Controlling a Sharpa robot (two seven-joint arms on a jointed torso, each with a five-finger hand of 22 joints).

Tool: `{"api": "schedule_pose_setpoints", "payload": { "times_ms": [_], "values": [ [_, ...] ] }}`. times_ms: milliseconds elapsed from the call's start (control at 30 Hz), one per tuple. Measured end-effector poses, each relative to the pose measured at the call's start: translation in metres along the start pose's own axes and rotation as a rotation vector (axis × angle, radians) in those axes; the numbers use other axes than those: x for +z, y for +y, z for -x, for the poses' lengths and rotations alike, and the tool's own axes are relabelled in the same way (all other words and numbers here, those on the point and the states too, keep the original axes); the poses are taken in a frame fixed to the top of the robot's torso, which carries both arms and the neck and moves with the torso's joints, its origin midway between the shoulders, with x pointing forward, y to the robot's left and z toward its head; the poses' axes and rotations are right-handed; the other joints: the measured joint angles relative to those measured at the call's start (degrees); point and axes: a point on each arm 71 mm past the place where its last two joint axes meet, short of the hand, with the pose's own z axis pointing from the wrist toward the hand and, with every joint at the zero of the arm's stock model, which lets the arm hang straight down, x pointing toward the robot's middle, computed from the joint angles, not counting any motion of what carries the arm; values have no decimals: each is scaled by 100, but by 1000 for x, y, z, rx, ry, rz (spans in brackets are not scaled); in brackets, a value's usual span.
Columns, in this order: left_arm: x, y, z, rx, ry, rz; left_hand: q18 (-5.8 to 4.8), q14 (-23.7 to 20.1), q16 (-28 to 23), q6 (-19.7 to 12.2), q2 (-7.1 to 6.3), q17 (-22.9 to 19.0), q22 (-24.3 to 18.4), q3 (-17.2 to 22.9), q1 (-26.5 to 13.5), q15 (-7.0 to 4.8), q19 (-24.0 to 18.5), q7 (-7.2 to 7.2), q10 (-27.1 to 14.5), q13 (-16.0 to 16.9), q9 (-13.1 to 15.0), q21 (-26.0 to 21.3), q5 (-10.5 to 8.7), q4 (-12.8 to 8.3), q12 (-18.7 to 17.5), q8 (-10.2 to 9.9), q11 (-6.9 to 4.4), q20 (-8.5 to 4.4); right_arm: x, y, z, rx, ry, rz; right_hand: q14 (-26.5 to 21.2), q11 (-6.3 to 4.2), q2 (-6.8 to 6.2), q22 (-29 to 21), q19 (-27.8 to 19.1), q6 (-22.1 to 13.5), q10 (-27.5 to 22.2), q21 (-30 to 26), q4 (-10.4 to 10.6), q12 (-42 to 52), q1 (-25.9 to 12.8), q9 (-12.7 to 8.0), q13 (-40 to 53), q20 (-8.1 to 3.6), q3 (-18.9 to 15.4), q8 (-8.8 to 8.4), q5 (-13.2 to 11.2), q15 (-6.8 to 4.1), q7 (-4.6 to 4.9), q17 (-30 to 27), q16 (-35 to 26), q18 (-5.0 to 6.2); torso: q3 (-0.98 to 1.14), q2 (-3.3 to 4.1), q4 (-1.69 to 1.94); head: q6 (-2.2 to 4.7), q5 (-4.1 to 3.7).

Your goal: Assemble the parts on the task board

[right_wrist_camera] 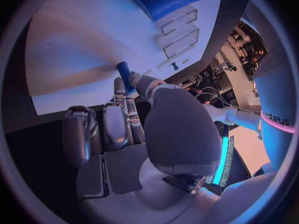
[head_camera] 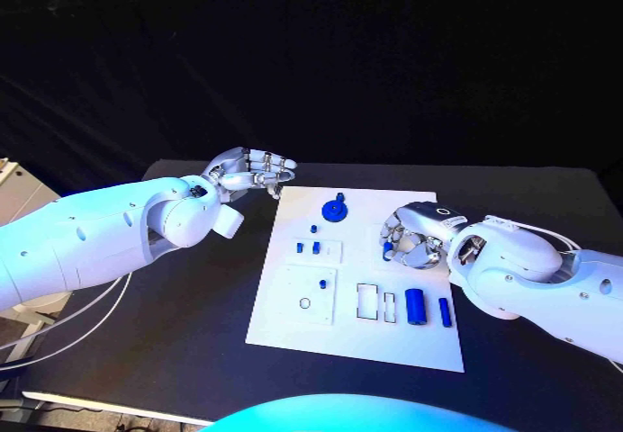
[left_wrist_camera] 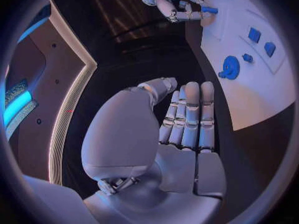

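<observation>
The black surface [head_camera: 194, 360] carries the white task board [head_camera: 357, 337] at its middle. The right arm [head_camera: 558, 283] of the robot, whose body is marked "sharpa" in the right wrist view, reaches over the board's right edge; its right hand [head_camera: 413, 241] pinches a small blue peg [right_wrist_camera: 124, 73] just above the board. The left hand [head_camera: 253, 171] hovers off the board's far left corner, fingers straight and holding nothing. On the board lie a blue gear [head_camera: 335, 211], a blue cylinder [head_camera: 416, 306] and a thin blue pin [head_camera: 444, 311].
</observation>
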Motion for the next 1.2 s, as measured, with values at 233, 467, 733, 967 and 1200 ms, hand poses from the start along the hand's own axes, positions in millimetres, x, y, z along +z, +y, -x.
{"api": "schedule_pose_setpoints", "payload": {
  "times_ms": [233, 467, 733, 967, 1200],
  "values": [
    [0, 0, 1, 0, 0, 3, 0, 0, 0, 0, 0, -5, 0, 0, 0, 0, 0, 0, 0, -5, -5, 0, 0, 0, 0, 0, 0, 0, -7, 9, 14, 43, -47, 17, 1, -91, 142, 0, 0, -9, 155, 28, -40, 14, 129, -8, 8, 0, 6, -1, 7, 1, -32, 0, 0, 0, -7, -4, 0, 18, -6],
    [1, 1, 1, -1, 2, 4, 0, 0, 0, 0, 0, -5, 0, 0, 0, 0, 0, 0, 0, -5, -5, 0, 0, 0, 0, 0, 0, 0, -12, 29, 22, 117, -65, 58, 1, -85, 142, -1, 0, -6, 159, 27, -41, 14, 128, -8, 4, 0, 6, -1, 7, 2, -35, -7, -1, 0, -7, -7, 1, 26, 9],
    [2, 1, -1, -2, 7, 5, 0, 0, 0, 0, 0, -4, 5, 0, 0, 0, 0, 0, 0, -4, -5, 0, 0, 0, 0, 0, 0, 0, -4, 68, 21, 165, -69, 152, 1, -80, 141, -1, 0, -2, 164, 27, -48, -8, 128, -9, 4, 1, -2, 0, 6, 2, -38, -14, -1, 0, -4, -7, -1, -2, 78],
    [5, 1, -4, -4, 14, 4, 0, 0, 0, 0, 0, -4, 4, 0, 0, 0, 0, 0, 0, -4, -5, 0, 0, 0, 0, 0, 0, 0, 6, 103, -1, 190, -38, 237, 2, -76, 140, 4, 0, -1, 168, 27, -64, -8, 127, -9, 4, 1, 13, 0, 3, 2, -40, -14, -1, 0, -4, -3, -2, -20, 133],
    [6, 2, -7, -6, 22, 4, 0, 0, 0, 0, 0, -4, 4, 0, 0, 0, 0, 0, 0, -4, -5, 0, 0, 0, 0, 0, 0, 0, 13, 126, -25, 205, 2, 292, 1, -82, 139, 3, 0, -1, 161, 27, -72, -33, 128, -9, 8, 1, 5, -1, 1, 2, -40, -22, -1, 0, -3, 1, 4, -56, 192]
  ]
}}
